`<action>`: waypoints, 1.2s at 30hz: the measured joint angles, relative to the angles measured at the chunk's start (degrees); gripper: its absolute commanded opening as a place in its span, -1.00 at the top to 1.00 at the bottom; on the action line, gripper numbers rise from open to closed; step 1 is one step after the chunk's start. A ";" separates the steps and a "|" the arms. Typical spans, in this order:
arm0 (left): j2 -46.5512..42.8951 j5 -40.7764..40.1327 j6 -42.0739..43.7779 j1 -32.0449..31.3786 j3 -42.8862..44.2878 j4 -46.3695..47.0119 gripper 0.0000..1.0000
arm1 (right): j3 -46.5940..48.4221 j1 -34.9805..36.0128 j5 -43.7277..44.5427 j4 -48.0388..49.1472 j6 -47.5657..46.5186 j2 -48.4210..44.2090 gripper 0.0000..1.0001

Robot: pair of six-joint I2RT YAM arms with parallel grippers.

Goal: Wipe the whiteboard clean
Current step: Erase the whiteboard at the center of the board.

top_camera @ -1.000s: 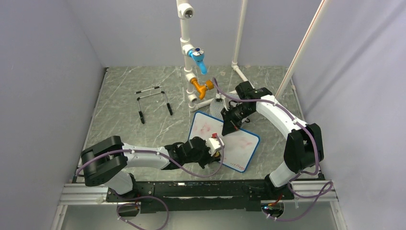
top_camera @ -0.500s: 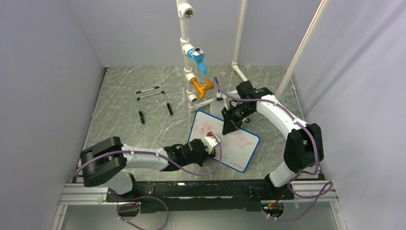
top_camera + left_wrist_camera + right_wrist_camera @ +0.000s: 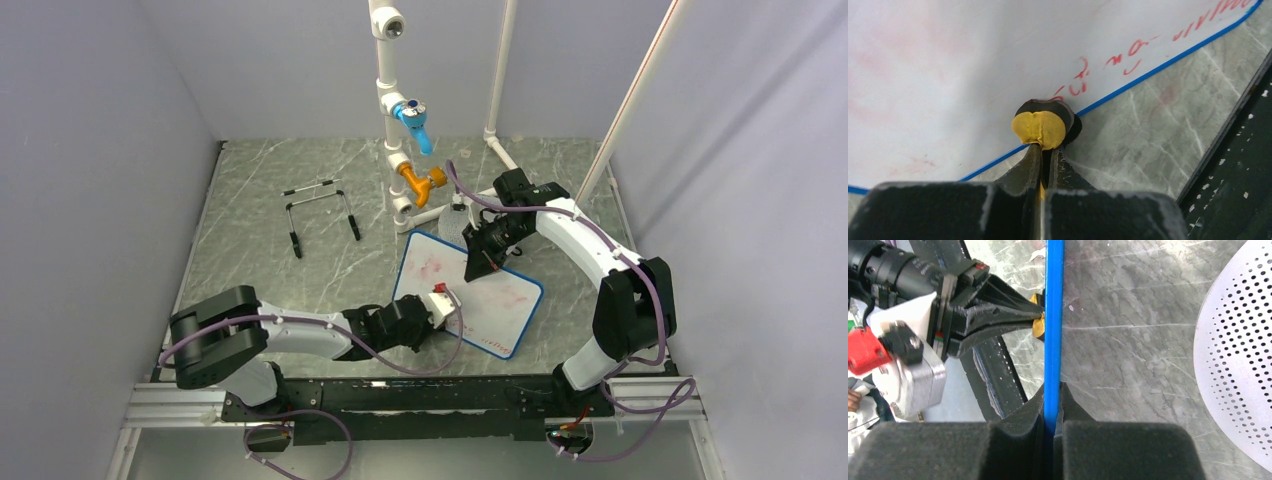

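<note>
The whiteboard (image 3: 505, 300), white with a thin blue frame, lies tilted on the marble table in front of both arms. Faint pink smears cover its far half. Red handwriting (image 3: 1128, 50) runs along its near edge. My left gripper (image 3: 432, 325) is shut on a small yellow eraser pad (image 3: 1040, 127) with a black backing, pressed down right at the board's blue near edge. Seen from the left wrist, the gripper (image 3: 1045, 150) pinches the pad from behind. My right gripper (image 3: 1053, 390) is shut on the board's blue rim (image 3: 1053, 315) at its far edge (image 3: 478, 268).
A round grey perforated disc (image 3: 1243, 355) lies beside the board's far edge. White pipework with a blue valve (image 3: 412, 118) and an orange valve (image 3: 422, 182) stands behind. A black wire stand (image 3: 322, 210) sits back left. A black and aluminium rail (image 3: 400, 400) runs along the near edge.
My left gripper has slid the eraser a little to the left, at the board's near blue edge. The right gripper and the board have stayed put.
</note>
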 measured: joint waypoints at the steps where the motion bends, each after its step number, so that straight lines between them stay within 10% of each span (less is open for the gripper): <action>1: 0.63 0.52 0.85 -0.46 0.57 -0.04 1.00 | 0.00 0.00 0.02 -0.04 -0.04 0.00 1.00; 36: 5.62 2.43 3.74 -1.16 5.35 -2.25 1.00 | 0.00 -0.90 0.35 0.07 0.00 -0.02 1.00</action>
